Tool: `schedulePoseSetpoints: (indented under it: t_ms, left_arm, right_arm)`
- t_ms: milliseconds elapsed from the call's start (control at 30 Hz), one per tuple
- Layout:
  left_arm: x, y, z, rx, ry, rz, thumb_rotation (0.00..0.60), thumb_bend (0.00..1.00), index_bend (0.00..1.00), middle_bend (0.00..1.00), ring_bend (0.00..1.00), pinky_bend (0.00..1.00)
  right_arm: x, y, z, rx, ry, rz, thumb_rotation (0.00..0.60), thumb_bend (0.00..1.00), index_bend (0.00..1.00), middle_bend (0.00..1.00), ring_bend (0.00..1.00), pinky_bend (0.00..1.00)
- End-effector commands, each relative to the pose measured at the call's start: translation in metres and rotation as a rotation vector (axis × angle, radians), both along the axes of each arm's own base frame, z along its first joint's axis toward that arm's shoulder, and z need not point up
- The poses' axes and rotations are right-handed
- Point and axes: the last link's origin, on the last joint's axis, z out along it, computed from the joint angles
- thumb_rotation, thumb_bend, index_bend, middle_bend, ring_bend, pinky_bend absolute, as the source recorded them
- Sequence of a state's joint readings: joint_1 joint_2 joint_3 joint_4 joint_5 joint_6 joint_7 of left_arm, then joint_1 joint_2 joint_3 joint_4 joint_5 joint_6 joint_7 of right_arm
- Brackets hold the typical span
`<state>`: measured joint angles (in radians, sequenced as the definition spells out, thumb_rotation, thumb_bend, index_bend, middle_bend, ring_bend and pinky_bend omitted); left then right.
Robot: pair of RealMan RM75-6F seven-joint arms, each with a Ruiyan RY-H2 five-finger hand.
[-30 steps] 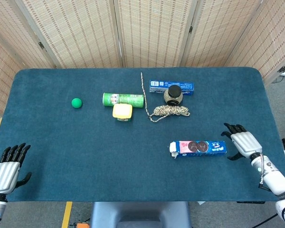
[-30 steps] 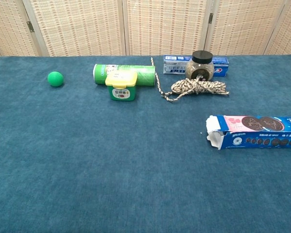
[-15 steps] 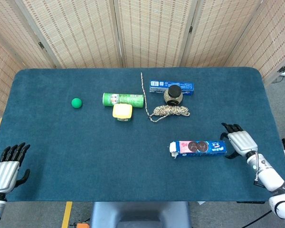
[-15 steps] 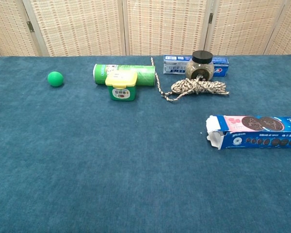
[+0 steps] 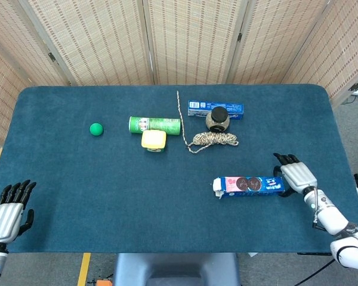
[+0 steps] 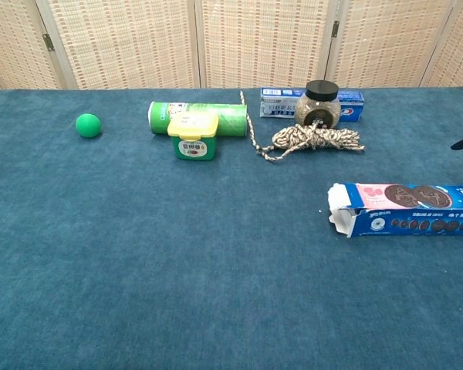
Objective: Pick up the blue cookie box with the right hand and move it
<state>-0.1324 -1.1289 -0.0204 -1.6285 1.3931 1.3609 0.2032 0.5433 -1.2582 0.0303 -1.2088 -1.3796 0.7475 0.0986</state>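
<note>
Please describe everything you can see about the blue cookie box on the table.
The blue cookie box is long, apparently cardboard, blue with a pink panel and pictures of dark cookies. It lies flat on the blue table cloth, its white flaps open at the left end. The right robot hand is at its right end; contact is unclear.

You have a matt, napped blue cloth (image 5: pixel 107 190) over the table. The cookie box (image 5: pixel 249 185) is glossy printed card, its end flap open. The rope (image 5: pixel 213 139) is rough twisted fibre, the jar (image 5: pixel 218 119) clear with a black lid, the ball (image 5: pixel 96 128) smooth green.
</note>
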Motion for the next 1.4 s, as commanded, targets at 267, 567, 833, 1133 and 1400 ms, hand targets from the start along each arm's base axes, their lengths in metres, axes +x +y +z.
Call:
schedulePoseSetpoints:
  t_ms: [267,567,833,1133,1400]
  left_arm:
    - [0.0,0.001,-0.002,-0.008,0.003,0.005,0.6,0.8,0.04,0.07,0.04,0.0]
    - [-0.002,0.003,-0.003,-0.006,0.0,0.019,0.6,0.8,0.04,0.07,0.04,0.0]
    - [-0.004,0.007,-0.008,-0.023,0.017,0.036,0.6,0.79,0.03,0.07,0.04,0.0]
    - [-0.006,0.009,-0.008,-0.006,0.02,0.043,0.6,0.77,0.04,0.07,0.04,0.0]
    - [-0.007,0.01,-0.003,0.017,0.003,0.047,0.6,0.7,0.04,0.07,0.04,0.0]
  right_arm:
    - [0.003,-0.007,0.008,-0.053,0.034,0.045,0.6,0.16,0.55,0.04,0.1,0.03]
    - [0.034,-0.028,0.027,-0.047,0.206,0.268,0.6,0.16,0.59,0.06,0.11,0.03]
    - [0.07,-0.049,0.053,-0.127,0.34,0.435,0.6,0.16,0.62,0.06,0.11,0.03]
    - [0.119,-0.074,0.067,-0.25,0.462,0.645,0.6,0.16,0.64,0.06,0.06,0.03]
    - [0.155,-0.059,0.102,-0.308,0.53,0.706,0.6,0.16,0.64,0.05,0.06,0.03]
